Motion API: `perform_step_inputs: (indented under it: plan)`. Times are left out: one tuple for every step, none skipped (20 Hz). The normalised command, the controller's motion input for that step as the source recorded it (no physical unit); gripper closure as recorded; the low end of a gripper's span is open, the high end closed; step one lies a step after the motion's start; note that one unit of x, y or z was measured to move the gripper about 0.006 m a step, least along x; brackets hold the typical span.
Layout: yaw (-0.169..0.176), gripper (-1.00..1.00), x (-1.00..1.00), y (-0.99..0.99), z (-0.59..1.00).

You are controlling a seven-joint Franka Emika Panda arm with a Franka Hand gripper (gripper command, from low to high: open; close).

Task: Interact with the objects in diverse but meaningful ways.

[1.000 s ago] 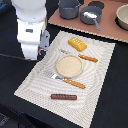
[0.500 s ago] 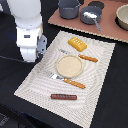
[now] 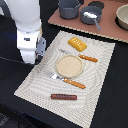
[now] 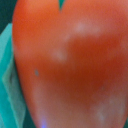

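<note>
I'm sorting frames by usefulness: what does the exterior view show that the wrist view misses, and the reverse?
Only the exterior view shows the layout: the striped mat with the round tan plate, the yellow ridged block, the brown sausage, two orange-handled utensils, the grey pots behind, and the white arm beside the mat on that view's left. Only the wrist view shows a red, rounded surface filling the picture, apparently the tomato, very close. They share nothing that can be matched with certainty; the gripper's fingers show only in the exterior view.

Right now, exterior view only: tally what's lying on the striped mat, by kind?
bread block: 1
plate: 1
orange-handled utensils: 2
sausage: 1
Total: 5
</note>
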Motion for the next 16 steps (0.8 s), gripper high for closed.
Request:
perform_step_inputs:
  plan:
    - [0.000, -1.00, -0.24, 0.27, -0.18]
    - [0.000, -1.00, -0.23, 0.27, -0.19]
    - [0.000, -1.00, -0.22, 0.26, -0.18]
    - [0.000, -1.00, -0.24, 0.26, -0.17]
    - [0.000, -1.00, -0.23, 0.27, -0.10]
    - [0.000, -1.00, -0.23, 0.26, 0.00]
    - [-0.011, -1.00, -0.25, 0.31, 0.35]
    - [-0.024, -1.00, -0.32, 0.27, 0.77]
    - [-0.052, -1.00, -0.24, 0.28, 1.00]
    - [-0.080, -1.00, -0.19, 0.29, 1.00]
    - [-0.100, -1.00, -0.13, 0.25, 1.00]
    - [-0.104, -1.00, -0.08, 0.23, 1.00]
    - [-0.107, -1.00, 0.00, 0.21, 1.00]
    - [-0.109, -1.00, 0.00, 0.22, 1.00]
    - [-0.112, -1.00, 0.06, 0.22, 1.00]
    - [-0.126, -1.00, 0.22, 0.22, 0.96]
